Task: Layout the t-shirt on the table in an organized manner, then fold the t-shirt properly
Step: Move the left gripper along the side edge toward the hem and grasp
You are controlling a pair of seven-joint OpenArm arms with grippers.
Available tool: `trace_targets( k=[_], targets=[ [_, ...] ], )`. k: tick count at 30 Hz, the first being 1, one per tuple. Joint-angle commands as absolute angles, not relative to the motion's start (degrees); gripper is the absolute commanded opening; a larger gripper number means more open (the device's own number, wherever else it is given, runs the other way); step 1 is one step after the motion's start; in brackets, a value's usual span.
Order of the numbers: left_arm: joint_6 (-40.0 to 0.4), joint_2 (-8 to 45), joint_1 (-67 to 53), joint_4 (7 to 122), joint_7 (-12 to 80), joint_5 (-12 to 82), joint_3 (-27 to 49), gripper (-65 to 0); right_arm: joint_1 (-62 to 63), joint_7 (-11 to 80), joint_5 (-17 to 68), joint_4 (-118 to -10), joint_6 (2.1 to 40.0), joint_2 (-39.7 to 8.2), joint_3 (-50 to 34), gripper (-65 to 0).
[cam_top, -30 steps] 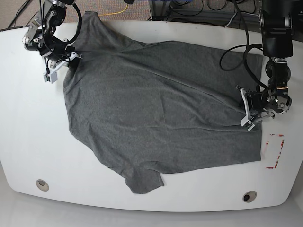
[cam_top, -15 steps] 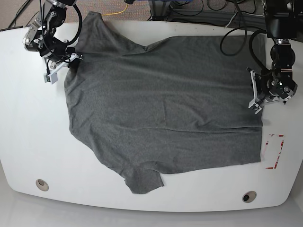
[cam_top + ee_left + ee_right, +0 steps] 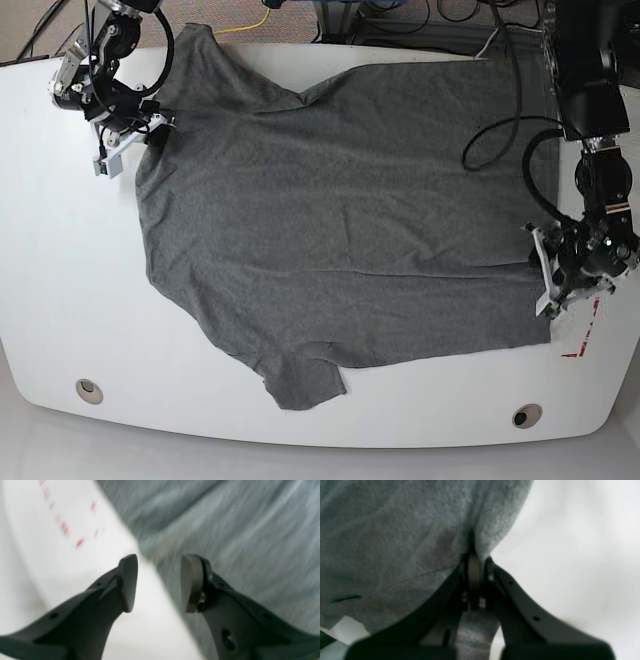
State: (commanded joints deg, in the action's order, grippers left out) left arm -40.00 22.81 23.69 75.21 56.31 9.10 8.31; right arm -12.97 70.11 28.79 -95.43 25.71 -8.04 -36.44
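Flanking the t-shirt (image 3: 330,220) — red tape (image 3: 583,335), grommet holes (image 3: 527,415).

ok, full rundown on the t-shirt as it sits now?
The t-shirt is plain dark heather-grey soft knit, short-sleeved, no print. It lies spread mostly flat across the table with shallow wrinkles, one sleeve reaching the near edge and another at the far left corner. The right hand is shut on a bunched edge of cloth near that far left sleeve. The left hand is open, straddling the hem edge beside the red tape, gripping nothing.
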Motion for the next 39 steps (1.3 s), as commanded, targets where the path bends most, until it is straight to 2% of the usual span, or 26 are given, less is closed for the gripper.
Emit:
trace_targets(
  k=[11,25,35,39],
  targets=[
    [-40.0,22.0,30.5,51.7,39.5,9.0,8.2,-38.6,-13.0,70.1,28.8,-95.4,25.8,-8.0,-36.4,-65.0],
    [-40.0,21.2,34.4,40.5,32.4,9.0,8.0,-38.6,-12.8,70.1,28.8,-95.4,25.9,-7.3,-36.4,-65.0],
    [-40.0,19.5,36.4,31.5,26.2,9.1,-1.7,-38.6,-12.3,70.1,28.8,-95.4,26.0,-7.3,-36.4,-65.0],
    [-35.7,18.9,38.5,29.7,24.0,9.1,-5.7,-38.5,-12.3,70.1,28.8,-95.4,26.0,-7.3,-36.4,-65.0]
  ],
)
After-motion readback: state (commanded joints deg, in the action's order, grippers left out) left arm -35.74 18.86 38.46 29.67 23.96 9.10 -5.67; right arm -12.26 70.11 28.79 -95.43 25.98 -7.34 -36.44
